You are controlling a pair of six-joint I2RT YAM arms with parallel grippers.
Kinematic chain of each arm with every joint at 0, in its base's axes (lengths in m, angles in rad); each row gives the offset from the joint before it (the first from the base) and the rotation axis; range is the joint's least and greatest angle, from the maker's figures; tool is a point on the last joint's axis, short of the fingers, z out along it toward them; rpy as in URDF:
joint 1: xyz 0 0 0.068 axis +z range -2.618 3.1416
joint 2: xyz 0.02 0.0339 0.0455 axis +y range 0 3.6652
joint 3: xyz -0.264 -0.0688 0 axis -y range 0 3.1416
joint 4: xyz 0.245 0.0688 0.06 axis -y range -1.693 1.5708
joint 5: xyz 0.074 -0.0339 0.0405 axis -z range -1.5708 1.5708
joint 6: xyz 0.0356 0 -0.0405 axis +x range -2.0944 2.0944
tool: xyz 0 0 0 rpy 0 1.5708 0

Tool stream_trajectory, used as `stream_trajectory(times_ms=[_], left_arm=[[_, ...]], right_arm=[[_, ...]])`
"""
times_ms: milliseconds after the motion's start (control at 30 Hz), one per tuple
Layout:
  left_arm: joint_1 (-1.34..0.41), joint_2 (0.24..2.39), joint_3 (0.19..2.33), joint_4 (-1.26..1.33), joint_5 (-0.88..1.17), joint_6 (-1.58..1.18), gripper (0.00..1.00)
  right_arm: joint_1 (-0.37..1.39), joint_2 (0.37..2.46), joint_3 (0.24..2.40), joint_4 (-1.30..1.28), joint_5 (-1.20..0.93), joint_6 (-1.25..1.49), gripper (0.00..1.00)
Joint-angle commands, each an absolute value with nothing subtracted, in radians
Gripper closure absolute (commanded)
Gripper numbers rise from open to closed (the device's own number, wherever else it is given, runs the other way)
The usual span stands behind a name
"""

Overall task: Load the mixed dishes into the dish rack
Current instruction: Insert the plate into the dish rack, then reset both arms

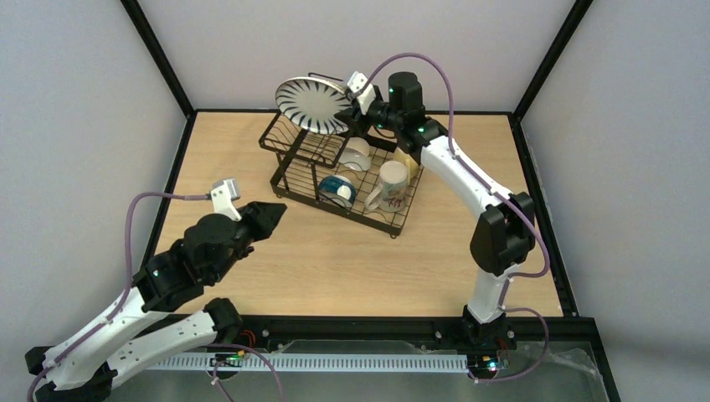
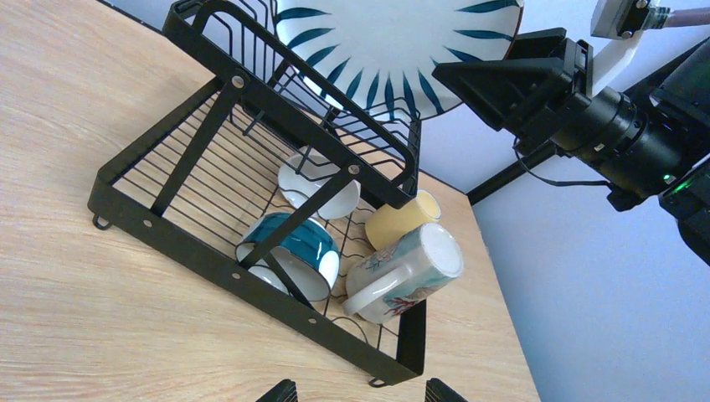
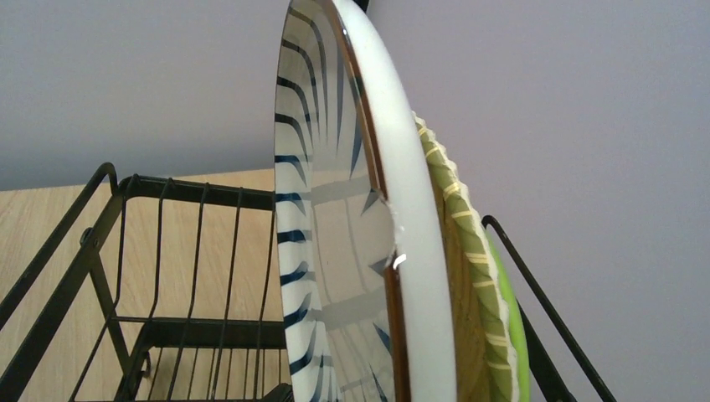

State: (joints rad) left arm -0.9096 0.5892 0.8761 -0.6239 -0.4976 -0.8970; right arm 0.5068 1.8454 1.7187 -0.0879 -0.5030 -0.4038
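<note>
Striped plate: stiff, glazed, slick, chippable; grip by rim; right claw spread there; left claw spread, empty.

You face a light wood-grain desk enclosed by plain pale walls. Black frame posts rise at the two far corners. Along the near edge, locate a black rail with a white slotted strip just below it.

Three views, one dish rack shared
The bench is overlooked from high at 6 o'clock; the rack is faced obliquely from the left wrist, its plate edge-on and close from the right.
</note>
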Motion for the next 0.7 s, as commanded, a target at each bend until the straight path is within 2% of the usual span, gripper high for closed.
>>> stream_trajectory(times_ms=[0,667], left_arm=[[-0.914,0.596,0.894,-0.609,-0.492,-0.89,0.13],[-0.914,0.56,0.888,-0.618,-0.459,-0.908,0.13]], right_arm=[[0.499,1.779,1.696,-0.111,-0.496,-0.404,0.17],[0.497,1.531,1.527,-0.074,-0.415,-0.273,0.16]])
